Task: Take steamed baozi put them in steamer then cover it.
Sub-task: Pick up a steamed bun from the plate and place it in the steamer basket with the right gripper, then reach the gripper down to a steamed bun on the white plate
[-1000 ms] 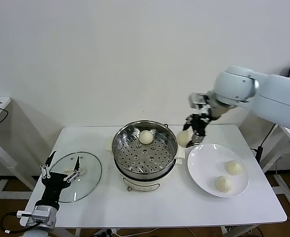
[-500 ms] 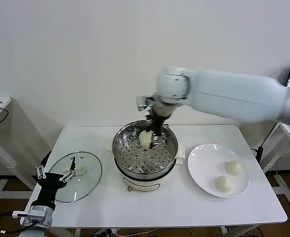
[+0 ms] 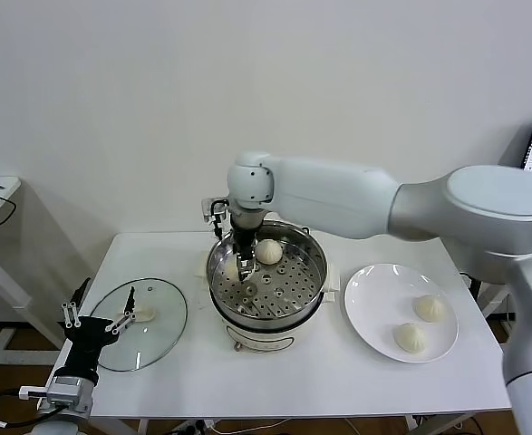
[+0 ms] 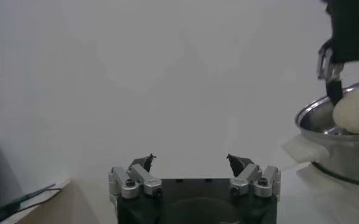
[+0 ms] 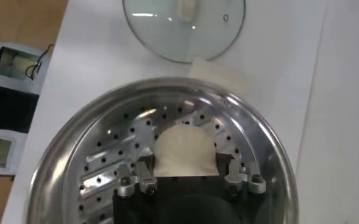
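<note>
Reaches with the right gripper (image 3: 238,264) down into the steamer (image 3: 312,288), low over the robot's-left part of the perforated tray (image 3: 279,292). Closes its fingers (image 5: 144,177) on the two sides of one steamed baozi (image 5: 184,150), only as far as the bun's width allows. Cannot tell whether the bun touches the tray yet or hangs just above it. Shows a second baozi (image 3: 267,251) lying on the tray toward the back, just beside the held one, and two more baozi (image 3: 428,307) waiting close together on the white plate (image 3: 363,313) to the steamer's right. Parks the left gripper (image 3: 100,304) at the near left edge of the table (image 3: 338,381), fingers spread wide and holding nothing, close by the glass lid (image 3: 161,319) that lies flat there. Judges the buns light and soft: likely to dent or tear under a hard squeeze, perhaps a little tacky against the pads, so calls for a gentle pinch across the widest part of the body, low on the sides, not on the pleated crown. Suggests a slow, full opening close to the tray on release, lest the dough cling to one finger and roll into its neighbour. Expects the lid to be stiff, smooth and breakable, best taken by its white handle (image 3: 144,314), not by the rim.
</note>
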